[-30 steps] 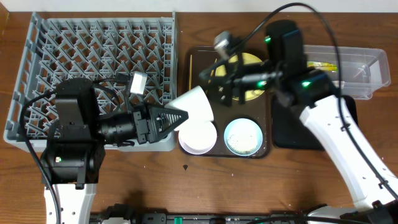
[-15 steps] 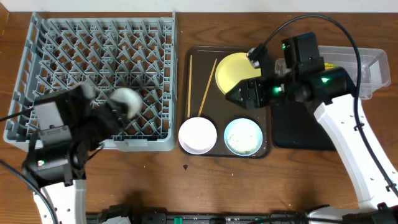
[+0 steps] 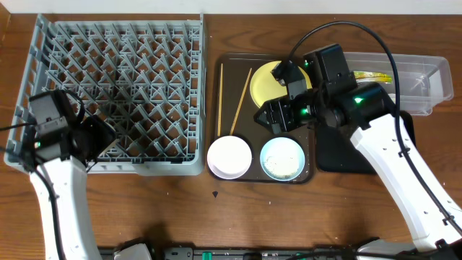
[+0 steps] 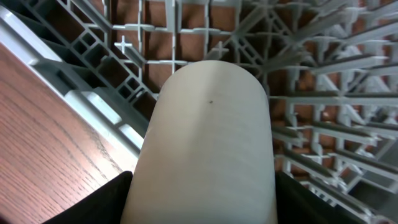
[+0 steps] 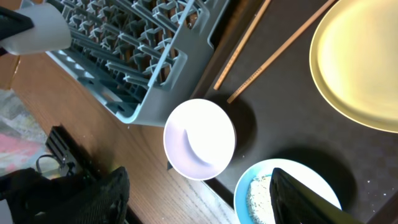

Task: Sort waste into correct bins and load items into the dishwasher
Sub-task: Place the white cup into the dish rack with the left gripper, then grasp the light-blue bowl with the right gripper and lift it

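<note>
gripping the white cup (image 4: 208,137), the left tool (image 4: 208,202) is mostly cropped off.

Bright, even light from above; a soft shadow lies beside the pale bowl (image 5: 199,138); the cup (image 4: 208,143) looms close, slightly blurred; right wrist view sharp, lower corners dark.

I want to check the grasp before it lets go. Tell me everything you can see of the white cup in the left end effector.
The white cup is small, smooth and matte, with a rounded far end and one tiny dark speck on its side. Whether it is plastic or ceramic cannot be told. The left end effector grips it, with dark fingers on both sides. It lies lengthwise over the grey dish rack, near the rack's wall. Whether it touches the pegs is hidden.
</note>
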You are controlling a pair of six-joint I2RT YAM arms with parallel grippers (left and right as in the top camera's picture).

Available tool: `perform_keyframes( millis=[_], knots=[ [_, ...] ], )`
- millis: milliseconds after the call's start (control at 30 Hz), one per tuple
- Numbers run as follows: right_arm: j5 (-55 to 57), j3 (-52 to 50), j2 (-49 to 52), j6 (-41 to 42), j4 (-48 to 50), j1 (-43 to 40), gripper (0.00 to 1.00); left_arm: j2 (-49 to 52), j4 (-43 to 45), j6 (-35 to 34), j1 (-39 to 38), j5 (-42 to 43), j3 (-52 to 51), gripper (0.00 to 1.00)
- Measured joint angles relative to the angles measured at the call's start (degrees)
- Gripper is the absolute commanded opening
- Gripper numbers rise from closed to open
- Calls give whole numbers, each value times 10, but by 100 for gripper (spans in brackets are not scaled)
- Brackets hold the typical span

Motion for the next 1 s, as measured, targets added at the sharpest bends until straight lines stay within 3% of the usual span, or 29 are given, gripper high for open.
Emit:
perform_keyframes(
  millis=[267, 333, 433, 500, 733, 1000],
  knots=[
    [4, 0, 0, 0, -3, 1, 70, 63, 10, -2, 0, -10, 0, 69],
    [4, 0, 0, 0, -3, 1, 70, 72, 11, -2, 0, -10, 0, 80],
    [4, 0, 0, 0, -4, 1, 70, 78, 13, -4, 0, -7, 0, 83],
    [4, 0, 0, 0, -4, 1, 70, 76, 13, -4, 0, -6, 0, 93],
    [4, 0, 0, 0, -5, 1, 70, 53, -13, -5, 0, 18, 28, 94],
    [71, 0, 1, 49, -34, 19, 62, -54, -23, 66, -14, 153, 65, 90]
  ],
)
